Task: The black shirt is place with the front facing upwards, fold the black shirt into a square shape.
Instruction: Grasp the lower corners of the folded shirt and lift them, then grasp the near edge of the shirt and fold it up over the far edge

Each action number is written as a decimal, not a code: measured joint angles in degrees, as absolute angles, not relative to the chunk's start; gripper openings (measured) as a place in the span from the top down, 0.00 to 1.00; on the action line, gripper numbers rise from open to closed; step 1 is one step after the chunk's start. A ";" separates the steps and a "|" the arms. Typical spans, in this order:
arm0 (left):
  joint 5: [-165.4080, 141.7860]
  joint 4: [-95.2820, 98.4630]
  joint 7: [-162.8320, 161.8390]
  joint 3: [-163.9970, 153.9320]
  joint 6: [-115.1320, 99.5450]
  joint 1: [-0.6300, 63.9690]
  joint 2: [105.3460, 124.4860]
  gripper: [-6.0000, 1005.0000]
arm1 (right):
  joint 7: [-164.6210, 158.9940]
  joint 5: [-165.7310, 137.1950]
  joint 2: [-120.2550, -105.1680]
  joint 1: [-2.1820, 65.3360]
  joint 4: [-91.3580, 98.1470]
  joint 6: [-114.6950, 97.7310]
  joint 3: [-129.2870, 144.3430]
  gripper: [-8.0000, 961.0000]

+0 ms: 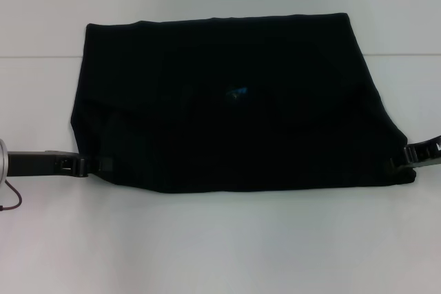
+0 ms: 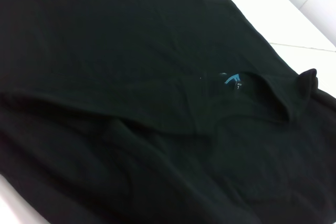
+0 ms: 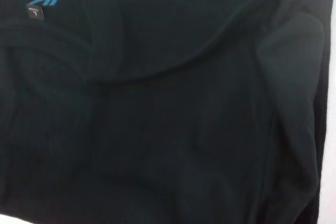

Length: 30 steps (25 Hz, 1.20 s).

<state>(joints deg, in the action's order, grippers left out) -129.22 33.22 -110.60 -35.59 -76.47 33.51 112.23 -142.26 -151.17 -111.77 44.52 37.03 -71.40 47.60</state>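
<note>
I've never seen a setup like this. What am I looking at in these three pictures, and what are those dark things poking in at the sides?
This is a two-armed robot working at a white table. The wide picture comes from a camera on its head, looking down. The other two come from cameras on its wrists, so they show close-ups of cloth. On the table lies a black shirt, already folded into a wide block, with its small blue neck label showing. The dark things are the robot's grasping tools: the left tool at the shirt's near left corner, the right tool at its near right corner. The left one grips the cloth; the right one is still closing.
</note>
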 joint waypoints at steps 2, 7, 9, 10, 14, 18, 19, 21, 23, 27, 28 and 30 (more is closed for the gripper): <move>-129.29 33.22 -110.60 -35.59 -76.46 33.51 112.23 0.96 | -142.26 -151.16 -111.77 44.52 37.02 -71.40 47.55 0.60; -129.40 32.72 -111.37 -35.81 -76.99 33.68 112.09 0.96 | -142.20 -151.17 -111.70 44.69 37.02 -71.74 47.54 0.88; -130.00 32.26 -112.87 -36.01 -78.48 34.18 111.46 0.96 | -141.94 -151.04 -111.49 44.78 37.02 -72.71 47.53 0.89; -130.33 32.10 -113.51 -36.02 -79.19 34.40 111.18 0.96 | -141.55 -150.89 -111.32 44.87 37.08 -73.92 47.47 0.89; -133.48 31.22 -116.48 -35.73 -87.24 35.76 109.57 0.96 | -139.67 -150.70 -110.75 44.65 40.05 -82.24 47.19 0.91; -138.01 31.50 -118.34 -35.80 -98.25 36.14 108.69 0.96 | -135.15 -150.95 -110.47 42.48 44.68 -91.66 47.19 0.91; -139.57 31.53 -118.20 -35.83 -101.23 36.14 108.56 0.96 | -133.49 -150.97 -110.31 41.79 45.33 -94.04 47.19 0.91; -143.07 32.11 -117.73 -35.80 -106.73 35.90 108.46 0.96 | -130.31 -151.06 -109.96 40.67 45.75 -98.75 47.23 0.91; -146.14 33.03 -117.41 -35.88 -110.51 35.46 108.65 0.96 | -127.48 -151.13 -109.81 39.71 45.73 -102.91 47.52 0.91; -149.53 33.24 -116.29 -36.63 -116.87 35.10 108.96 0.96 | -121.41 -152.19 -110.58 37.94 45.55 -110.05 48.66 0.91; -149.69 32.97 -116.25 -37.13 -117.11 35.09 109.00 0.96 | -120.00 -152.90 -111.07 37.67 45.44 -111.22 48.89 0.91; -149.89 32.28 -116.22 -38.50 -117.29 35.16 109.14 0.96 | -118.78 -154.66 -112.10 37.39 45.34 -112.03 48.96 0.91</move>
<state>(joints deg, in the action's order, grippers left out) -149.89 32.28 -116.22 -38.50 -117.29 35.16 109.14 -118.78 -154.66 -112.10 37.39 45.34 -112.03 48.96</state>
